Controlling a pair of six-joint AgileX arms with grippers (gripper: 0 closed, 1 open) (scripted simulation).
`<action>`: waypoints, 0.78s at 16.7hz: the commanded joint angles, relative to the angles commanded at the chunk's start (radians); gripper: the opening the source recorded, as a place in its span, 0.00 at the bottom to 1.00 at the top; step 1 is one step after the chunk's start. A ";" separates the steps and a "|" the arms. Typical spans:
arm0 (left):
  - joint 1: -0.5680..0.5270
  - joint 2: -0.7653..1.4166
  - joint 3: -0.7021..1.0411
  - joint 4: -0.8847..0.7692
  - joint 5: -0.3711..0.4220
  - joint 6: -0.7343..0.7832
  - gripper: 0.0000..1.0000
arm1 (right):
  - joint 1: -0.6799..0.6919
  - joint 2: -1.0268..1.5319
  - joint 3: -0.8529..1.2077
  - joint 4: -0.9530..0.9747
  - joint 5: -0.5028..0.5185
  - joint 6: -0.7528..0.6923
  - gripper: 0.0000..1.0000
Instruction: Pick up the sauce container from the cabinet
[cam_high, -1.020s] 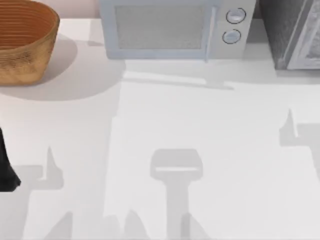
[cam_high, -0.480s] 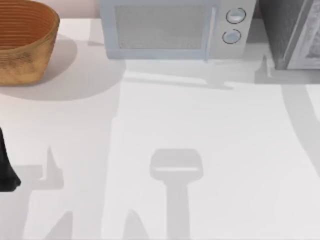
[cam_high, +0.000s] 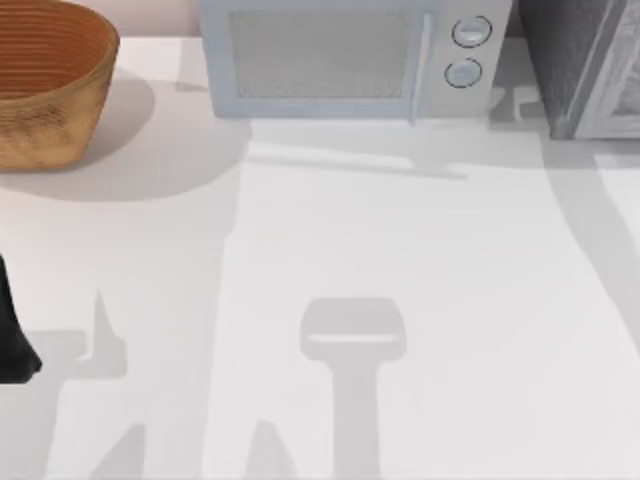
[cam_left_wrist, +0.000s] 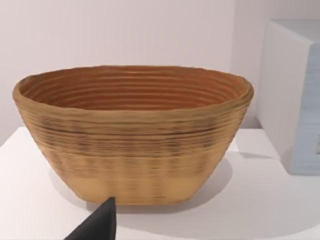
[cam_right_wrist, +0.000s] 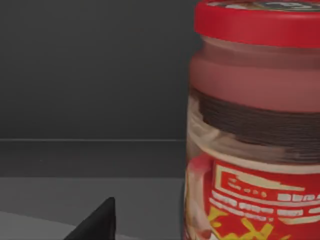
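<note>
The sauce container (cam_right_wrist: 255, 130) stands upright very close in the right wrist view. It is a glass jar with a red lid and a red, yellow-lettered label, set inside the dark cabinet (cam_right_wrist: 90, 75). A dark tip of my right gripper (cam_right_wrist: 99, 223) shows low in that view, beside the jar and apart from it. In the top view the grey cabinet (cam_high: 585, 65) stands at the back right corner, and the jar is hidden inside it. My left arm (cam_high: 12, 340) is parked at the table's left edge, and a dark tip of my left gripper (cam_left_wrist: 99, 223) faces a basket.
A woven brown basket (cam_high: 45, 80) sits at the back left. A pale blue microwave (cam_high: 340, 55) with two round knobs stands at the back centre, just left of the cabinet. The white table (cam_high: 400, 260) carries arm shadows across its middle and front.
The right arm's shadow has slid from the table's right side back to the gap between microwave and cabinet. The left arm has not moved.
</note>
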 joint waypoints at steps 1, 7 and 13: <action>0.000 0.000 0.000 0.000 0.000 0.000 1.00 | 0.000 0.000 0.000 0.000 0.000 0.000 1.00; 0.000 0.000 0.000 0.000 0.000 0.000 1.00 | -0.029 0.006 0.002 0.005 -0.022 0.003 1.00; 0.000 0.000 0.000 0.000 0.000 0.000 1.00 | -0.050 0.013 0.004 0.008 -0.042 0.005 1.00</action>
